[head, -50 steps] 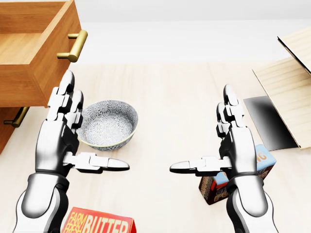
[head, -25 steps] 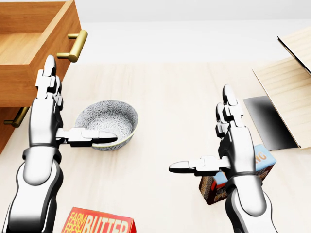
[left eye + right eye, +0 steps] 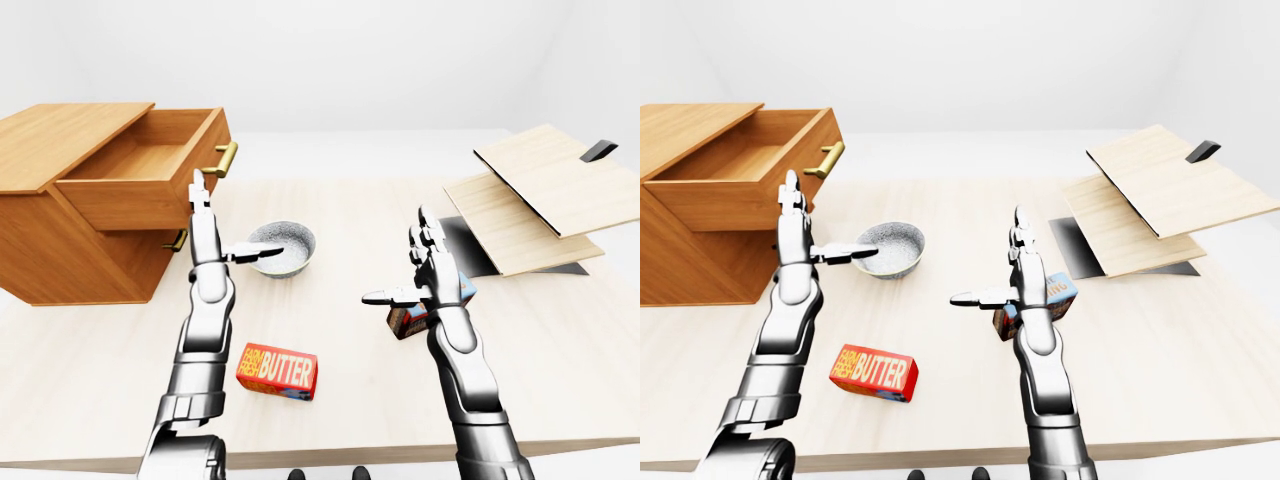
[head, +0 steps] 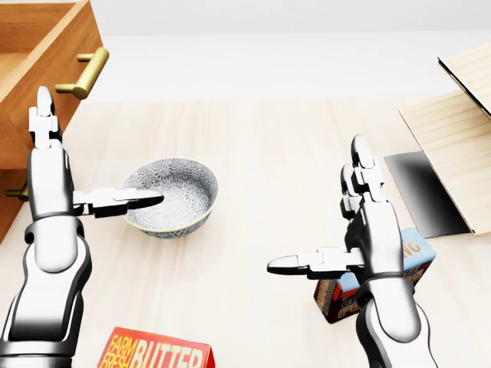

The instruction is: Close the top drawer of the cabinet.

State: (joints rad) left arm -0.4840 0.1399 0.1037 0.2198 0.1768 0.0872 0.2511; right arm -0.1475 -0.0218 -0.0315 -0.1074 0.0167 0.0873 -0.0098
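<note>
Wooden cabinet's top drawer (image 3: 140, 170) hangs open above the spread-fingered left hand (image 4: 50, 180); patterned grey bowl (image 4: 170, 196) sits beside its thumb, right hand (image 4: 368, 230) likewise splayed.

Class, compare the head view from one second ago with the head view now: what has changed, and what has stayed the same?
The left robot hand, fingers open, moved up and to the view's left, reaching the front of the open top drawer. The drawer shifted left in the head view, as did its brass handle, so it is partly pushed in. Nothing was grasped. The right robot hand, bowl, butter box and small carton stayed put.
</note>
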